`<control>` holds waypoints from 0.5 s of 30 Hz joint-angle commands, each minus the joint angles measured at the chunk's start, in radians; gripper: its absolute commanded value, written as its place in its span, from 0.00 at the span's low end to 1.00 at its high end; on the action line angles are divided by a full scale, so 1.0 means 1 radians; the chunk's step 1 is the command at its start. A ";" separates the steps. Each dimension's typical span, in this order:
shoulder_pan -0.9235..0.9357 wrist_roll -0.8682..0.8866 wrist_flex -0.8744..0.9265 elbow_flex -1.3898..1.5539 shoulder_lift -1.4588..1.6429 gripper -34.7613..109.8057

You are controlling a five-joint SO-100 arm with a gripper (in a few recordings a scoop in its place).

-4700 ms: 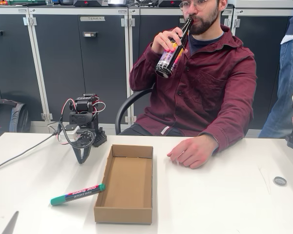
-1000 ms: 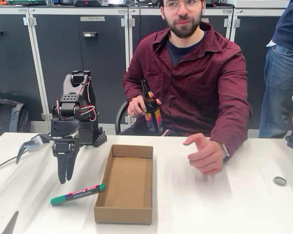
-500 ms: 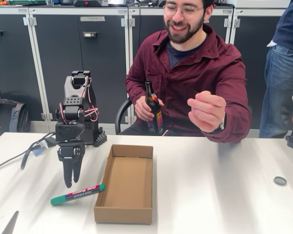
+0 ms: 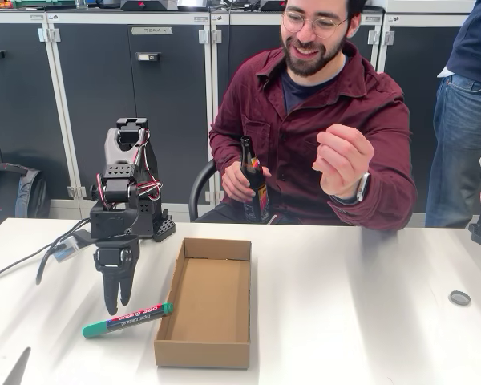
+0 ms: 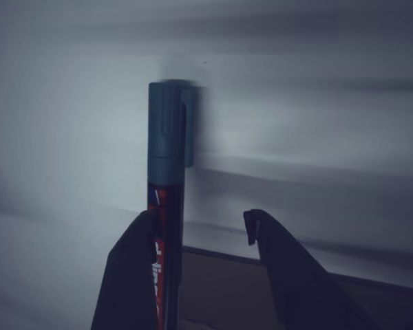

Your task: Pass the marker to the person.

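Observation:
The teal-green marker point(image 4: 128, 318) with its magenta band leans with its right end on the left rim of the cardboard box. My gripper point(image 4: 118, 307) points down at a slant just above the marker's middle, and it is open. In the wrist view the marker point(image 5: 166, 179) runs up the picture along the inner edge of the left finger, with the gripper point(image 5: 199, 218) open and a wide gap to the right finger. The person point(image 4: 321, 120) in a maroon shirt sits behind the table with one fist raised and a dark bottle point(image 4: 255, 180) in the other hand.
An open shallow cardboard box point(image 4: 208, 301) lies right of the marker. A cable point(image 4: 32, 257) trails off to the left of the arm's base. A small round disc point(image 4: 459, 297) sits at the far right of the table. Another person in jeans point(image 4: 465, 120) stands at the right edge.
My gripper has moved closer over the marker. The person's hand lifted off the table to chest height. The marker has not moved.

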 commanded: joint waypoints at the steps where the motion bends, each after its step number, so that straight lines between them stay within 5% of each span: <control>1: 0.000 -0.020 0.009 -0.075 0.011 0.42; 15: 0.026 -0.077 -0.075 -0.067 -0.006 0.41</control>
